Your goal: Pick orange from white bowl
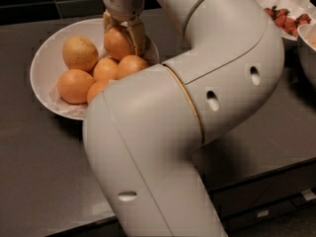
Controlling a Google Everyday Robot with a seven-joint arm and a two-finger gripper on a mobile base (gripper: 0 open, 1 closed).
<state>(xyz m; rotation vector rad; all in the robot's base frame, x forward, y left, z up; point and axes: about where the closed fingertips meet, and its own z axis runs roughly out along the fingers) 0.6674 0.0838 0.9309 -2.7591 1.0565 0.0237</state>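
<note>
Orange point(117, 44) is at the back of the white bowl point(42, 75), riding on top of the pile. My pincer point(123, 37) is closing around it from above, with one finger down its left side and one down its right.

My take on handling: it's round with smooth skin, so it'll want to squirt out if the pinch sits above or below the widest part. I reckon the grip belongs right across the middle. It's probably firm with a bit of give and decent weight for its size, so squeeze steady rather than hard.

The paler dimpled orange point(79, 52) is just beside it on the left, and a smaller light-orange one point(131, 65) touches it from below. Going straight up looks safest, or the neighbours roll around on the crumpled paper point(64, 107).
</note>
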